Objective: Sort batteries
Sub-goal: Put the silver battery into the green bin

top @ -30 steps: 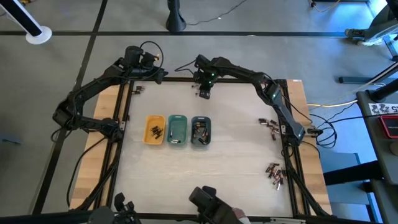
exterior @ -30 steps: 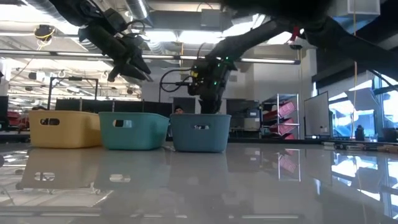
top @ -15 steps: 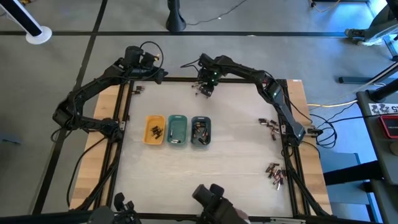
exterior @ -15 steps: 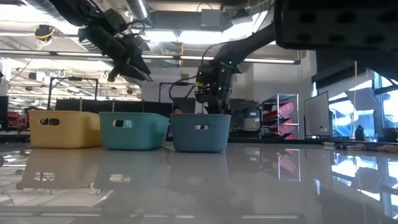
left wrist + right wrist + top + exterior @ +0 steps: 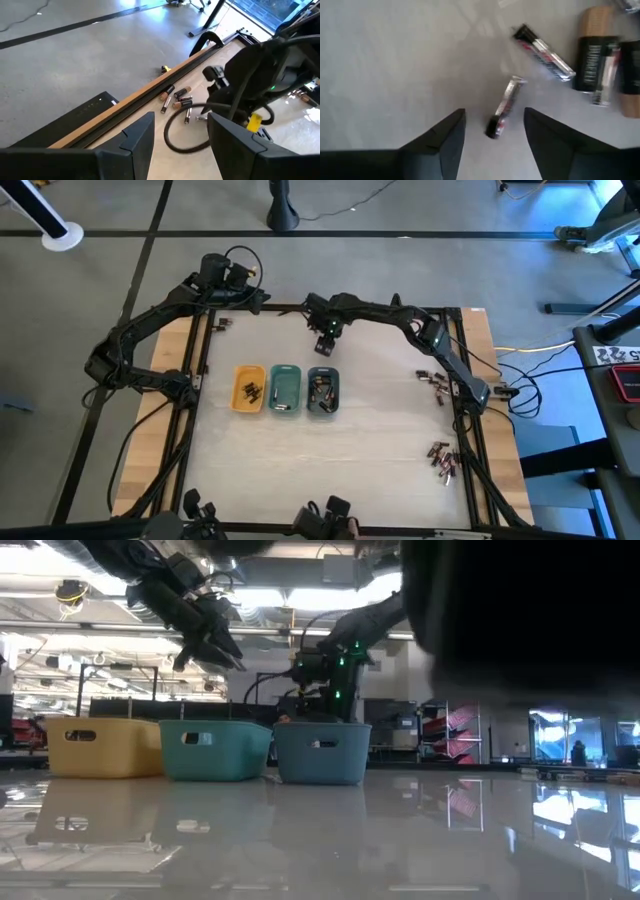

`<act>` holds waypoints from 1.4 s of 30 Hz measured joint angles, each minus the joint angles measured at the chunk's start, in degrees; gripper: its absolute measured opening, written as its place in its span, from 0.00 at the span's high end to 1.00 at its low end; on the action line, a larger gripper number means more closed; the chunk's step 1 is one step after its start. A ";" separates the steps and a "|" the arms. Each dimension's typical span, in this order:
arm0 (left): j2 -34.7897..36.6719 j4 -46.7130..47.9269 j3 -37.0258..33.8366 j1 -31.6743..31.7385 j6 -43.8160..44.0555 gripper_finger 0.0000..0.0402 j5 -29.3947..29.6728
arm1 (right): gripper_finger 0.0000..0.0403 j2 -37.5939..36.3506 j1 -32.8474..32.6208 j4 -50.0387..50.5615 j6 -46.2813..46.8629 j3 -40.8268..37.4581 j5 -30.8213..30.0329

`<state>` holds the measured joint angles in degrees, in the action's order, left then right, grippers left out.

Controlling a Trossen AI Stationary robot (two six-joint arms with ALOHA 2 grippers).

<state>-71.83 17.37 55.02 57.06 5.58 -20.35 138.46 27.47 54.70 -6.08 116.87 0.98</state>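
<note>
Right pincer (image 5: pixel 325 337) has swung in from the far edge of the desk (image 5: pixel 380 460) and now hangs nearer the row of trays than it did a second ago, fingers spread apart with nothing between them; in its own wrist view the two dark fingertips (image 5: pixel 451 131) frame a small silver-and-black battery (image 5: pixel 502 108) lying loose on the desk surface, right in the gap ahead of them. A second battery with a red band (image 5: pixel 542 52) lies just beyond, and a few more dark and tan ones (image 5: pixel 600 65) are bunched off to one side. That shift looks like a fresh approach: the arm is lining up on a new battery, so a pick seems to be starting rather than a drop. Just beside the pincer sit the trays, the grey-blue tray (image 5: pixel 322 391) closest, then the green tray (image 5: pixel 285 389) and the yellow tray (image 5: pixel 248 389), each already holding some batteries. Unsorted batteries also lie well apart on the right side of the desk, one cluster near the right edge (image 5: pixel 434 380) and another toward the near corner (image 5: pixel 441 457). Left pincer (image 5: pixel 258 300) waits open at the far left corner, above another small cluster of batteries (image 5: pixel 176 97).
</note>
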 joint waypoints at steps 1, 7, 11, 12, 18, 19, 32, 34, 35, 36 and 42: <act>0.00 0.04 0.00 0.00 -0.03 0.58 0.00 | 0.50 0.14 -0.13 0.01 1.05 0.18 -0.18; 0.00 0.49 0.00 0.00 -1.53 0.58 -0.01 | 0.53 0.28 0.79 -0.48 7.20 0.40 2.83; 0.00 0.56 0.00 0.00 -1.83 0.58 -0.07 | 0.58 0.30 1.52 -0.63 9.15 0.40 6.17; 0.00 0.55 0.00 0.00 -2.09 0.58 -0.07 | 0.59 0.30 1.57 -0.63 8.96 0.40 6.40; 0.00 0.63 0.00 0.00 -2.69 0.58 -0.22 | 0.60 0.34 1.40 -0.61 8.85 0.40 5.65; 0.00 0.61 0.00 0.00 -2.68 0.58 -0.22 | 0.60 0.34 1.30 -0.61 8.85 0.40 5.47; 0.00 1.57 0.00 0.00 -2.66 0.58 -0.24 | 0.60 0.23 0.42 -1.26 7.39 0.35 2.63; 0.00 1.67 0.00 0.00 -2.64 0.58 -0.22 | 0.60 0.23 0.19 -1.98 6.86 0.33 1.07; 0.00 1.66 0.00 0.00 -2.64 0.58 -0.23 | 0.60 0.24 0.12 -2.68 6.41 0.31 0.58; 0.00 1.64 0.00 0.00 -2.64 0.58 -0.23 | 0.60 0.30 0.08 -3.96 6.08 0.29 0.48; 0.00 1.77 0.00 0.00 -2.64 0.58 -0.23 | 0.61 0.39 -0.16 -6.66 6.28 0.31 0.47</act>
<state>-71.83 19.14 55.02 57.06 2.94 -20.59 138.85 27.31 48.04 0.20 117.19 1.45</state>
